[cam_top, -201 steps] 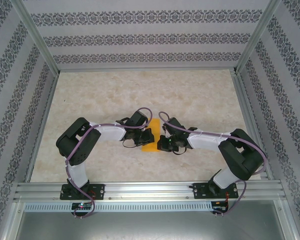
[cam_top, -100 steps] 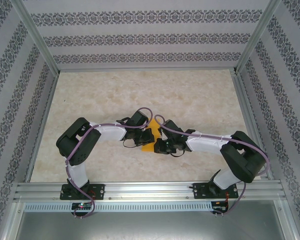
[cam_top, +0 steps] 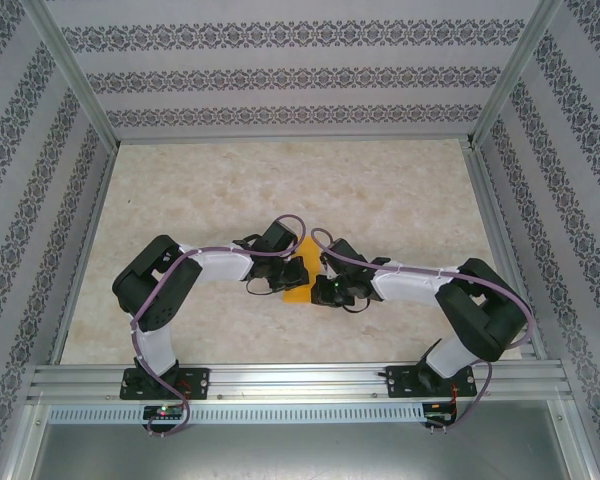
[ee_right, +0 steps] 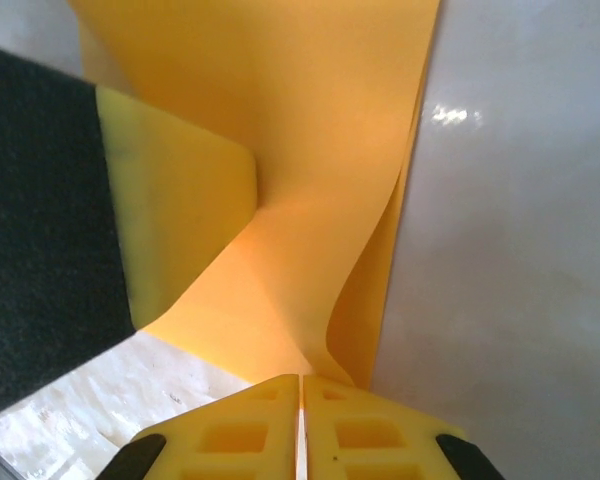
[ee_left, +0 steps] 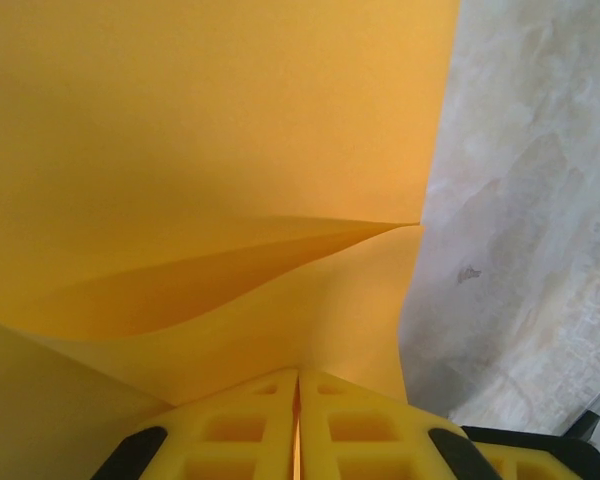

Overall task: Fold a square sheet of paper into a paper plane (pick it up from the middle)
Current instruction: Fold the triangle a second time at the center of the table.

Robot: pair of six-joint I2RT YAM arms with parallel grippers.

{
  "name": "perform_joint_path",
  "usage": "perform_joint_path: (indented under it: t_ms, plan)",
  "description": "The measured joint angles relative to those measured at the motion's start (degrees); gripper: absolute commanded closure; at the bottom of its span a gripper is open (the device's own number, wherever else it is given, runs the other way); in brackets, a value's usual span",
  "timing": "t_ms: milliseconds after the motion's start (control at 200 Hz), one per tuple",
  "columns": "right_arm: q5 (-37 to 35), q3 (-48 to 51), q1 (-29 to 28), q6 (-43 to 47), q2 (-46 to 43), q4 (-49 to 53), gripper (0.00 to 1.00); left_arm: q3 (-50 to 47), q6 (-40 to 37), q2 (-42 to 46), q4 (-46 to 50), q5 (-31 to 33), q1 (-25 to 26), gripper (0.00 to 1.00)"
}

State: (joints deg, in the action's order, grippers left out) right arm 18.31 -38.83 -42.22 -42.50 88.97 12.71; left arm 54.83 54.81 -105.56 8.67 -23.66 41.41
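Note:
The orange sheet of paper sits between both grippers at the table's middle, partly folded, with a pointed far end. My left gripper is shut on its left side. In the left wrist view the paper curves away in two layers from the closed fingertips of that gripper. My right gripper is shut on the paper's right edge. In the right wrist view a raised fold of paper runs into the closed right gripper, with a left-gripper finger pressed against the sheet.
The marble-patterned table top stretches behind and to both sides of the arms. Metal frame rails and patterned walls enclose it, with the front rail carrying both arm bases. Bare table lies right of the paper.
The right gripper has moved left, closer to the left gripper. The paper between them, earlier a plain strip, now shows a pointed far end. The left arm has barely moved.

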Motion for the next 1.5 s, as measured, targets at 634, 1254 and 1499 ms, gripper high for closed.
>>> perform_joint_path:
  t_ms: [634, 1254, 1499]
  plan:
    - [0.83, -0.22, 0.79, -0.42, 0.68, -1.46, 0.89, 0.22, -0.02, 0.00, 0.28, 0.15, 0.00, 0.87]
    - [0.79, 0.33, 1.51, -0.44, 0.68, -1.36, 0.90, -0.22, -0.70, 1.55, -0.92, 0.17, -0.02, 0.79]
    - [0.79, 0.48, 1.51, -0.44, 0.68, -1.36, 0.90, -1.73, -0.70, 1.60, -2.84, -0.48, -0.02, 0.79]
